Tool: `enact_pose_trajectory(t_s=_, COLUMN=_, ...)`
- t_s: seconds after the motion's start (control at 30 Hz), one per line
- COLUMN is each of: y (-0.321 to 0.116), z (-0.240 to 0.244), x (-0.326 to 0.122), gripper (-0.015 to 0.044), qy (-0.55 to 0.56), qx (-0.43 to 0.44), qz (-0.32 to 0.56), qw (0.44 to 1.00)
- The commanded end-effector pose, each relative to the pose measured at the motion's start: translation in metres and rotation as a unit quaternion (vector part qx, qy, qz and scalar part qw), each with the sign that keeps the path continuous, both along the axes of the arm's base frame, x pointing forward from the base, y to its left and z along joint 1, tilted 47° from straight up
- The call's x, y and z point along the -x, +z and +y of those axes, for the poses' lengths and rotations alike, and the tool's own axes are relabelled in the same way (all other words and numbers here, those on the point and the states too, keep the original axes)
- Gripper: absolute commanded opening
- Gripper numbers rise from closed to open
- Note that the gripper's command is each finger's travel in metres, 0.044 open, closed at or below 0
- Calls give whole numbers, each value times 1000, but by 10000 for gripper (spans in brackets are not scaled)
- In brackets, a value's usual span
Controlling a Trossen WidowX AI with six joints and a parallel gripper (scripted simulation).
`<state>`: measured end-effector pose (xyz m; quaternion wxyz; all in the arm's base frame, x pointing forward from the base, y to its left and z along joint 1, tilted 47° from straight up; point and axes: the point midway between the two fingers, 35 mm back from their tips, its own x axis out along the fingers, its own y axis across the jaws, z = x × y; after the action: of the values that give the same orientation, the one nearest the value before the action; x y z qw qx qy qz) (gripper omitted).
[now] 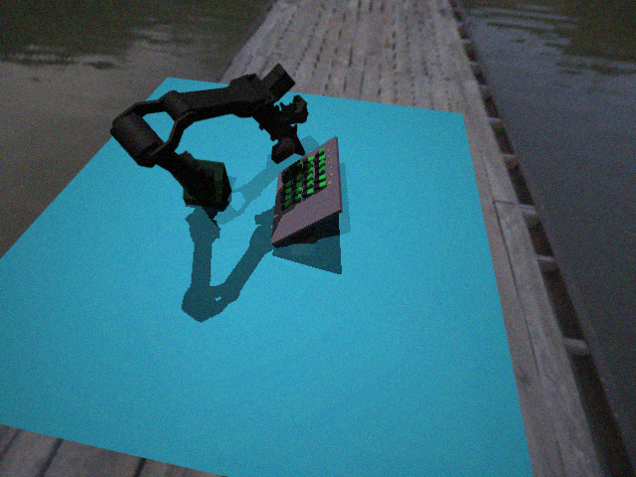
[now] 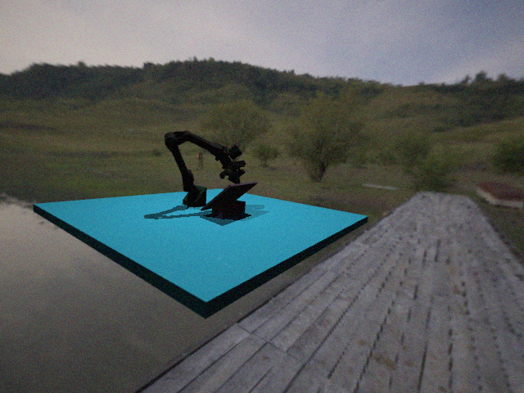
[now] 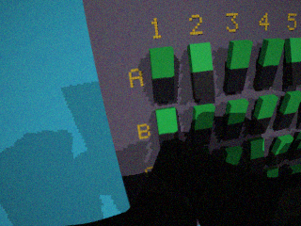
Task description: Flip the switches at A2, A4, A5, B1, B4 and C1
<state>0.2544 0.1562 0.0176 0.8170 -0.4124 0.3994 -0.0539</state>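
Switch panel (image 1: 315, 213) (image 2: 237, 190) (image 3: 113, 61): a mauve-grey board tilted on a dark stand, just left of and above centre in the top view, at centre in the exterior view; yellow characters mark it, with 1 to 5 across the upper right of the wrist view and A and B down its side, the next letter mostly hidden. The switches are two-toned, green on the upper half and black on the lower; switch A1 (image 3: 163, 68) and switch A2 (image 3: 201, 68) stand in full sight; switch B1 (image 3: 166, 121) shows a bright green half, its lower part lost in darkness; lower rows are partly covered by a black shape. Gripper (image 1: 288, 149) (image 2: 234, 178): fingers together, nothing between them, near the panel's left edge in the top view; contact cannot be determined. Arm (image 1: 210, 102) (image 2: 178, 156): black, arched at upper left; blue slab (image 1: 359, 333) (image 2: 203, 262): beneath both, crossed by shadows; wooden walkway (image 1: 354, 46) (image 2: 402, 295): beyond the slab.
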Motion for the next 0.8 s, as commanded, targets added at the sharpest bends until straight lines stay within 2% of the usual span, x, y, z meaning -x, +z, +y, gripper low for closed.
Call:
enact_pose_trajectory(t_s=0.0, y=28, z=19, x=26, gripper=0, qy=9, qx=-11, qz=-14, qw=1000)
enact_pose_trajectory(t_s=0.23, y=31, z=18, x=27, gripper=0, qy=10, qx=-10, qz=-14, qw=1000)
enact_pose_trajectory(t_s=0.5, y=82, z=-31, x=10, gripper=0, qy=10, qx=-8, qz=-14, qw=1000)
enact_pose_trajectory(t_s=0.77, y=79, z=-34, x=4, gripper=0, qy=7, qx=-7, qz=-12, qw=1000)
